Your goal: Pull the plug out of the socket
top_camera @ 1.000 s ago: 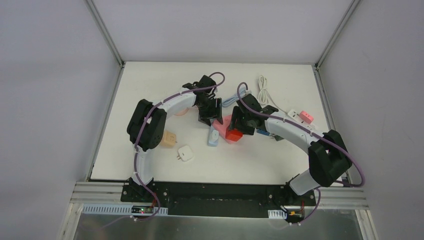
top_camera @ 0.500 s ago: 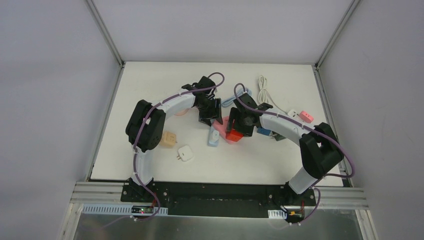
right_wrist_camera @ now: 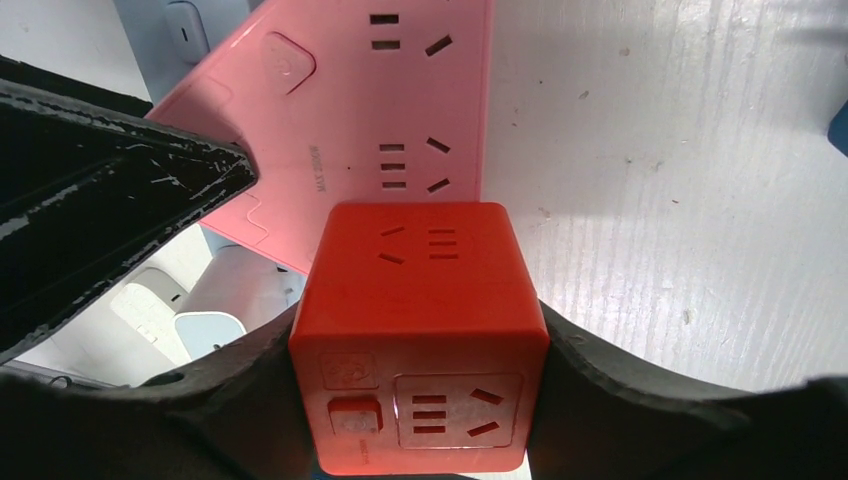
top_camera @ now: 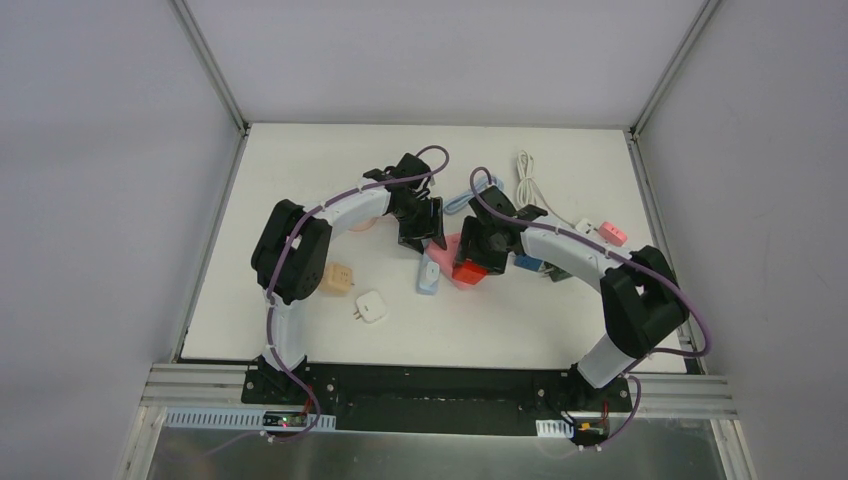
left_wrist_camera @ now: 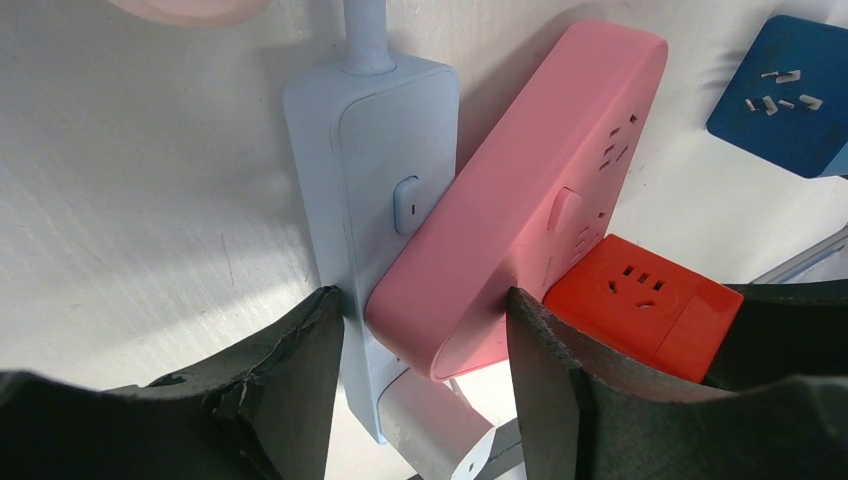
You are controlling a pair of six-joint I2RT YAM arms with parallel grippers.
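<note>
The pink socket strip (left_wrist_camera: 520, 200) lies slanted over a light blue strip (left_wrist_camera: 370, 170). My left gripper (left_wrist_camera: 422, 305) is shut across the pink strip's near end: one finger (left_wrist_camera: 290, 370) is against the blue strip's side, the other (left_wrist_camera: 560, 380) against the pink strip's edge. The plug is a red cube (right_wrist_camera: 420, 340) set against the pink strip (right_wrist_camera: 380, 100). Its prongs are hidden. My right gripper (right_wrist_camera: 420, 335) is shut on the cube's two sides. In the top view both grippers (top_camera: 432, 243) (top_camera: 470, 262) meet mid-table around the pink strip (top_camera: 452, 247) and the red cube (top_camera: 466, 270).
A white adapter (left_wrist_camera: 440, 430) lies under the pink strip's end. A blue square plug (top_camera: 527, 264) sits just right of the cube. A white cable (top_camera: 530, 180) and a small pink-and-white adapter (top_camera: 605, 232) lie at the right rear. A peach cube (top_camera: 337, 277) and a white square plug (top_camera: 371, 306) lie front left.
The right arm's elbow has swung inward to the left. Both grippers, the red cube and the pink strip stay about where they were.
</note>
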